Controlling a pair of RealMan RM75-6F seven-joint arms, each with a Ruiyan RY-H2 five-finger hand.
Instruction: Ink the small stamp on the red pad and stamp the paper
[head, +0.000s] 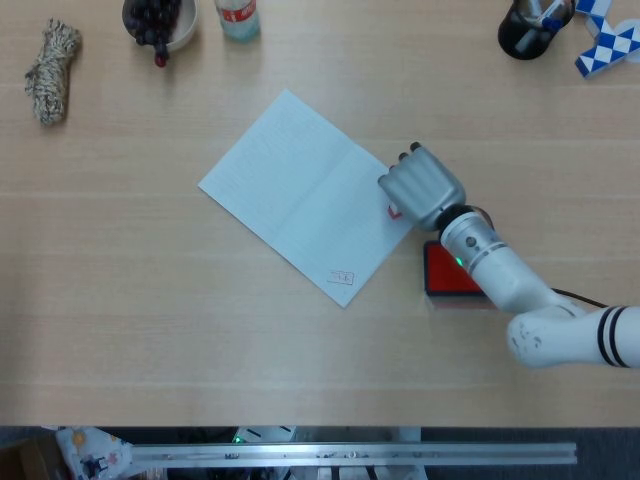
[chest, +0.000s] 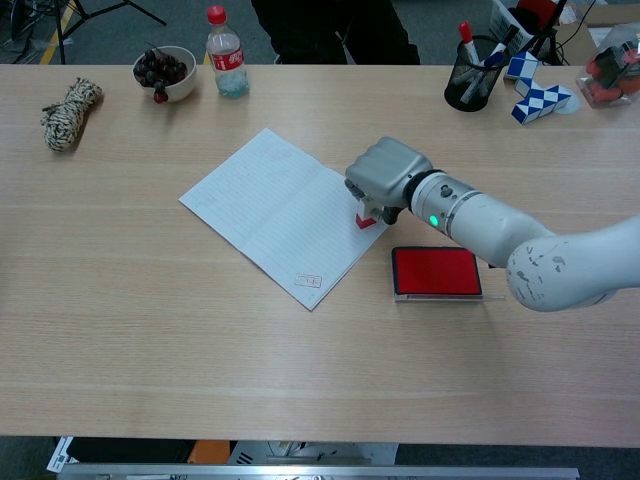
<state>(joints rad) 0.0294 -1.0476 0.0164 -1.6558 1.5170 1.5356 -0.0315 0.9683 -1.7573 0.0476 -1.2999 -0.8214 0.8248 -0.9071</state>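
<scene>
My right hand (head: 420, 187) (chest: 387, 175) grips the small stamp (chest: 366, 217) (head: 394, 211), whose red base sits down on the right corner of the white paper (head: 300, 195) (chest: 275, 212). The paper lies diagonally mid-table and carries an earlier red stamp mark (head: 342, 278) (chest: 309, 281) near its lower corner. The red ink pad (chest: 436, 271) (head: 448, 272) lies open just right of the paper, partly under my forearm in the head view. My left hand shows in neither view.
A rope bundle (head: 52, 58), a bowl of dark fruit (head: 158, 20) and a bottle (head: 238, 18) stand along the far left edge. A black pen cup (chest: 471, 72) and a blue-white folding puzzle (chest: 540, 95) are at the far right.
</scene>
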